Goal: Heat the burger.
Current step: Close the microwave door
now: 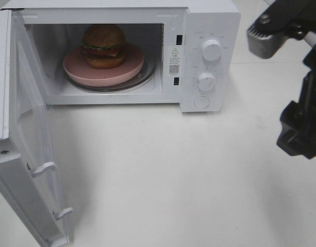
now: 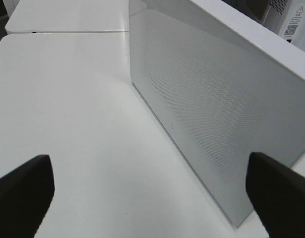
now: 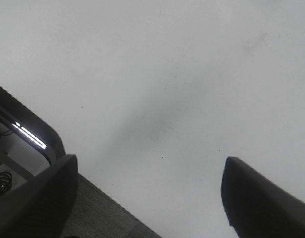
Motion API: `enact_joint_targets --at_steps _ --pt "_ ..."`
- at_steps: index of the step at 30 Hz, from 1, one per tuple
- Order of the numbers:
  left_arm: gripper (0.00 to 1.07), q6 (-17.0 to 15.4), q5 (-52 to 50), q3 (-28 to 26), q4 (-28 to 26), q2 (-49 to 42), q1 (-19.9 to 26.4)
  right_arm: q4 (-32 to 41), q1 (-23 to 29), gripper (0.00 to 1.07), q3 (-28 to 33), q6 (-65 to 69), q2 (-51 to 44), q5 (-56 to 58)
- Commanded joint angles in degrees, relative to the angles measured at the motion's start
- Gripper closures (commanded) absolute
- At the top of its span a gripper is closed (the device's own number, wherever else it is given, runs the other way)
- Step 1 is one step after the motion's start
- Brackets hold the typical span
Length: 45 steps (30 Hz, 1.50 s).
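White table [image 1: 173, 170], microwave [image 1: 209, 31] w/ door [image 1: 24, 128] swung open. Inside, burger [image 1: 104, 45] sits on pink plate [image 1: 75, 69]. L gripper [image 2: 147, 166] jaws wide apart, empty, beside door. R gripper [image 3: 150, 163] apart, empty, over table.

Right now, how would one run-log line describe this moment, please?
burger: on plate in microwave | door: open | left gripper: open, empty, facing door | right gripper: open, empty, above table | pending: close door, start heating

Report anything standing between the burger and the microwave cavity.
Nothing visible does. The round golden-bun burger already sits on the round pink plate inside the white microwave, whose door hangs open on the left of the exterior view.
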Motion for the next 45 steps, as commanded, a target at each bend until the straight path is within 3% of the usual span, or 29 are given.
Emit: enact_joint_targets --at_steps 1,13,15,17,18,22,23,29,38,45 --pt "0.06 -0.2 -0.4 0.2 0.1 -1.4 -0.3 0.1 0.1 0.31 0.2 1.4 -3.4 2.5" --pt "0.06 -0.2 -0.4 0.2 0.1 -1.4 -0.3 -2.2 -1.9 0.31 13.4 8.4 -21.4 3.8" --pt "0.06 -0.2 -0.4 0.2 0.1 -1.4 -0.3 -1.2 -7.5 0.31 15.9 7.8 -24.6 3.4" --pt "0.06 -0.2 -0.4 0.2 0.1 -1.4 -0.3 -1.0 -9.7 0.31 16.6 7.2 -26.0 3.3" --pt "0.06 -0.2 -0.4 0.2 0.1 -1.4 -0.3 -0.1 -13.9 0.31 17.7 5.6 -28.6 2.5" --pt "0.06 -0.2 -0.4 0.2 0.1 -1.4 -0.3 1.8 -20.1 0.31 19.3 3.1 -34.0 0.7" --pt "0.06 -0.2 -0.4 0.2 0.1 -1.4 -0.3 2.5 -24.1 0.31 20.3 2.2 -37.7 -0.4" --pt "0.06 -0.2 -0.4 0.2 0.1 -1.4 -0.3 3.1 -33.9 0.3 25.0 1.4 -49.3 -4.9" --pt "0.06 -0.2 -0.4 0.2 0.1 -1.4 -0.3 10.5 -40.1 0.32 28.2 1.1 -61.2 -7.8" --pt "0.06 -0.2 -0.4 0.2 0.1 -1.4 -0.3 10.5 -42.1 0.32 28.3 0.7 -66.3 -7.8"
